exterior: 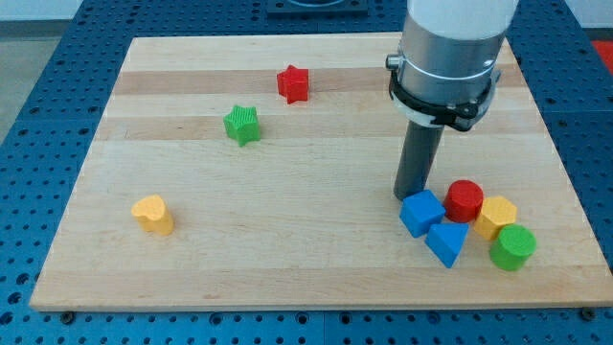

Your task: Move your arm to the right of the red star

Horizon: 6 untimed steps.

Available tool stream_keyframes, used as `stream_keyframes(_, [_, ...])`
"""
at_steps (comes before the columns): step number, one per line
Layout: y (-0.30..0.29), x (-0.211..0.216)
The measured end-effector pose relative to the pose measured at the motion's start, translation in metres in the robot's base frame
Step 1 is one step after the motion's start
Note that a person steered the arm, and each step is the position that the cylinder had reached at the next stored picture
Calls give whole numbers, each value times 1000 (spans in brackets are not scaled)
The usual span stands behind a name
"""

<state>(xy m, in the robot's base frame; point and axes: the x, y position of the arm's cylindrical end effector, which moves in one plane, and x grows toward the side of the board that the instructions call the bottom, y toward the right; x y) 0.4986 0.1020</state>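
Note:
The red star (293, 83) lies on the wooden board near the view's top, left of centre. My tip (412, 196) rests on the board far to the star's right and lower in the view. It stands right at the upper edge of a blue cube (421, 212) and seems to touch it. The rod hangs from a wide grey arm housing (448, 48) at the view's top right.
A green star (242, 125) lies below-left of the red star. A yellow block (153, 214) sits at the left. By the tip cluster a red cylinder (465, 200), a blue triangle (447, 241), a yellow hexagon (496, 217) and a green cylinder (513, 247).

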Motion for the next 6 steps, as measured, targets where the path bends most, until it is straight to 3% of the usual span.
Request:
stream_keyframes(3, [0,-148])
stream_keyframes(5, [-33,-216])
stream_keyframes(6, [-39,-222])
